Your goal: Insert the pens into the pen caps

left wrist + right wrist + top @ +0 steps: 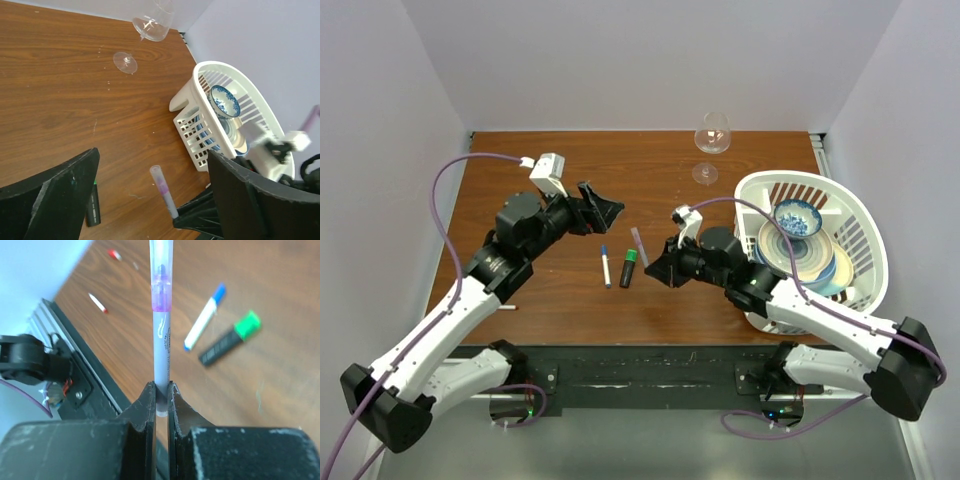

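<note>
Right gripper clenched on pale pen; left gripper spread, empty.
Seen from right wrist, not left: red-tipped pen, red cap on table.

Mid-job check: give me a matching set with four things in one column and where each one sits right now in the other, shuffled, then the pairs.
Things
1. purple-banded pen
2. black marker
3. wine glass
4. blue patterned bowl

Places
A. in the white basket
B. lying on the table beside the blue-capped pen
C. clamped in the right gripper
D. near the table's far edge

Pairs: 1-C, 2-B, 3-D, 4-A
</note>
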Motion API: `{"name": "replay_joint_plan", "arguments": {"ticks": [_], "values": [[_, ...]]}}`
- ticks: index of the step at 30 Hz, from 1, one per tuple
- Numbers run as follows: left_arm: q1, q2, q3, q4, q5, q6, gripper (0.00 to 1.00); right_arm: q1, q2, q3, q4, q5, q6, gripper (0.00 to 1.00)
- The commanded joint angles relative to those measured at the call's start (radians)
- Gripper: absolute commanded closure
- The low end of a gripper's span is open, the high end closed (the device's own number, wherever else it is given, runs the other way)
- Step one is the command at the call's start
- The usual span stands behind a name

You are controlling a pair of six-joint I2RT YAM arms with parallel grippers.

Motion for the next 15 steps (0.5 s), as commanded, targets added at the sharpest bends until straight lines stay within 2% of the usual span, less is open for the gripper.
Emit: {"name": "replay_joint_plan", "arguments": {"ticks": [1,5,6,9,15], "values": [[0.006,-0.092,0.019,-0.064,-0.079,0.039,0.03,0.000,0.046,-0.060,0.032,0.059,0.142,1.00],[0.004,-0.140,-0.027,-0.166,-0.214,0.036,0.00,0.025,0.143,-0.048,0.016,0.158,0.248,1.00],[0.004,-0.156,-0.053,-0.179,-0.231,0.029,0.00,0.034,0.161,-0.034,-0.016,0.228,0.264,1.00],[0.006,-0.189,-0.112,-0.211,-0.289,-0.002,0.00,0.035,0.232,-0.039,0.000,0.315,0.328,1.00],[0.004,-0.167,-0.120,-0.413,-0.490,-0.108,0.02,0.038,0.374,-0.007,0.054,0.378,0.357,1.00]]}}
